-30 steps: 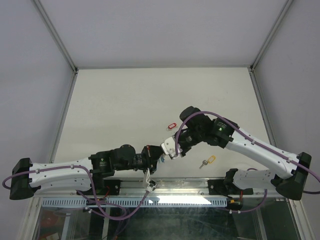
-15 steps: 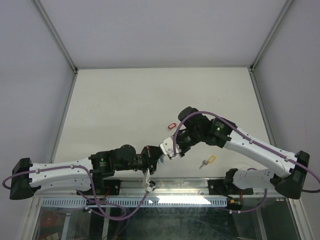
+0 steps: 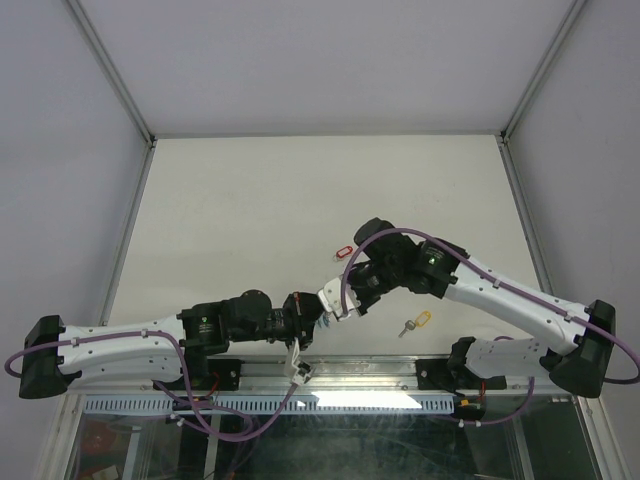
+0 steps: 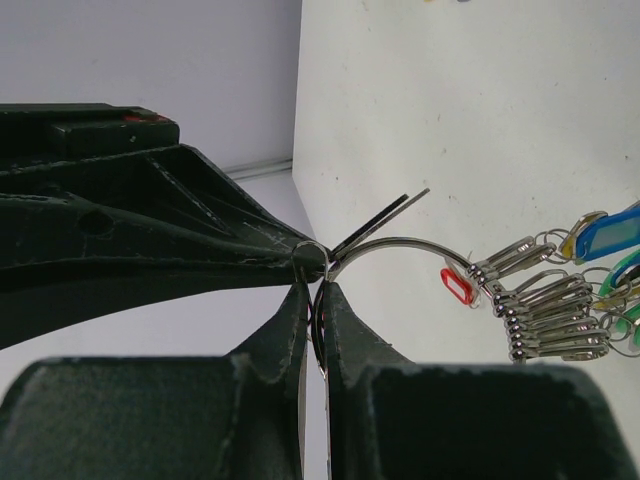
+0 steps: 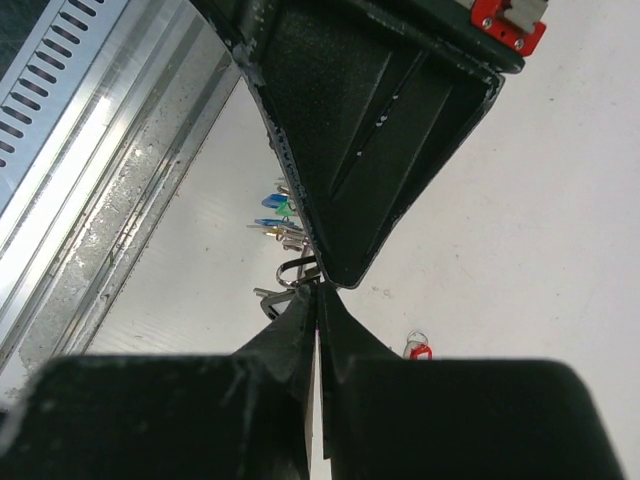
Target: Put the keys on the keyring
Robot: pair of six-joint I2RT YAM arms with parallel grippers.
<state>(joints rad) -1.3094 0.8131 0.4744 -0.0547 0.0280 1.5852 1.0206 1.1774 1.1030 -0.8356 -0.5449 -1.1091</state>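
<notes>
Your left gripper is clamped on the keyring, whose wire arches from its tips to a bunch of keys threaded on it, while your right gripper, jaws pressed together, touches the ring right at that pinch, and a yellow key lies loose on the table nearby.

We take this for a robotics lab cell: a white table boxed in by plain grey panels on aluminium posts, a metal rail along its near edge, where a left arm and a right arm trailing purple cables are bolted
</notes>
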